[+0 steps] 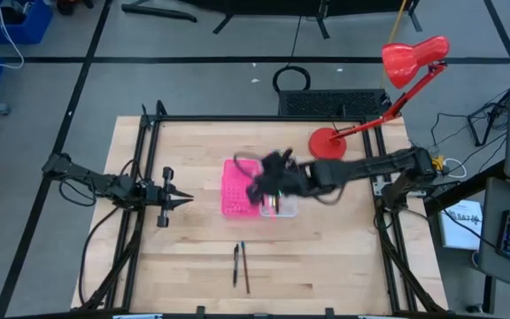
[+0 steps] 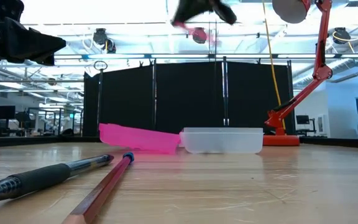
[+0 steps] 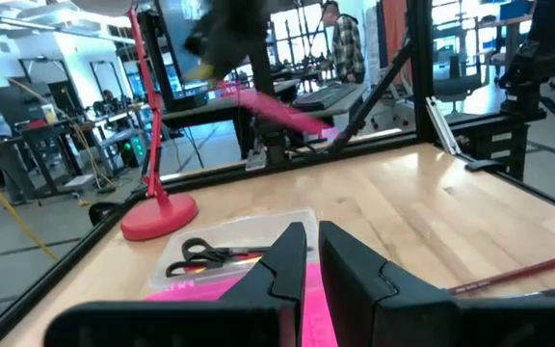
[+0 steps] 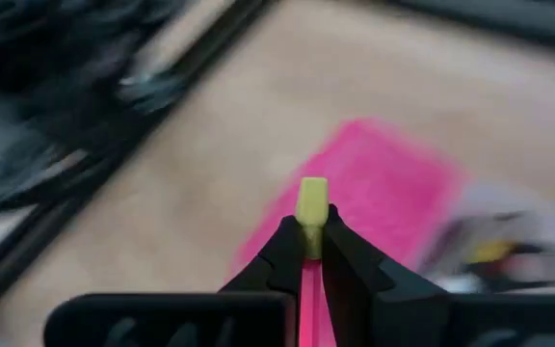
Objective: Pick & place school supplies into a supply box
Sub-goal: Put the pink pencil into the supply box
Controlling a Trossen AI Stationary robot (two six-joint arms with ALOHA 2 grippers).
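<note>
Nearest the low camera, a black pen [image 2: 39,177] and a reddish pencil [image 2: 101,190] lie side by side on the wooden table [image 1: 343,257], well apart from the supply box [image 2: 222,140] and on the near side of it. From above, the same pair sits toward the table's front edge, pen [image 1: 235,264] just beside pencil [image 1: 245,268].

A bright pink panel [image 1: 239,188] lies flat, touching the supply box [image 1: 283,208] on its left-arm side. Behind the box stands a red desk lamp, its round base [image 1: 327,143] on the table and its shade [image 1: 413,57] out over the table's far right corner. A black screen [image 2: 191,99] closes off the room behind the table.

Inside the box, small scissors [image 3: 210,254] with black handles lie flat, with something yellow and pink beside them.

The right gripper [image 1: 268,177] hangs in the air above the seam between pink panel and box, blurred. Its jaws are pinched narrow on a pink pencil with a yellowish end [image 4: 312,202], which sticks out past the fingertips; the pencil is clear of the box, above it.

The left gripper [image 1: 182,200] waits to the left of the pink panel, well apart from the box, jaws nearly together and holding nothing.
</note>
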